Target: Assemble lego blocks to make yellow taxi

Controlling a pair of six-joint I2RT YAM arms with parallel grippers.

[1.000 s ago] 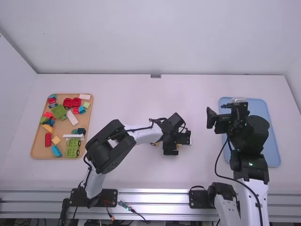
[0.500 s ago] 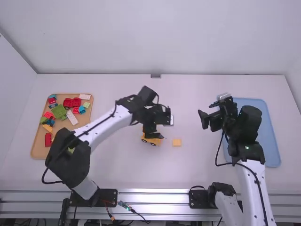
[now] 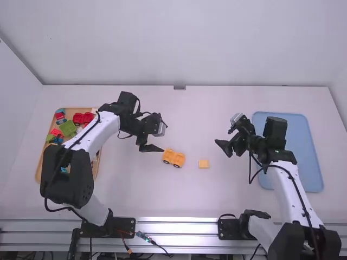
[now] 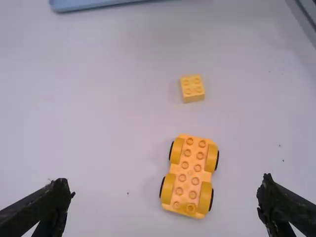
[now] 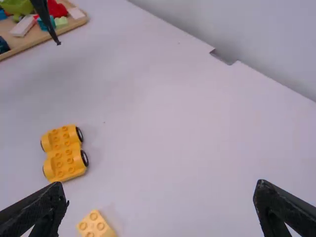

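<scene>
Yellow plastic makes up the toy car base, a studded, four-wheeled piece resting on the white table near its middle, studs up. A small square yellow block with four studs sits near it, a little to its right in the high view, the two well clear of touching. In the left wrist view the block's studs also face up.

The left gripper, black and two-fingered, is near the car base, on its left and toward the far side in the high view. In the left wrist view, the left gripper has its fingers spread wide apart. The black right gripper is farther out, to the right of the block and toward the far side. In the right wrist view, the right gripper likewise shows its fingers wide apart.

Toward the left side of the table is a tan rectangular tray, partly hidden by the left arm. It carries mixed blocks, among them a red wheeled piece and a green wheeled piece. Toward the right side lies a flat light-blue tray with rounded corners, the right arm covering part of its near left side.
</scene>
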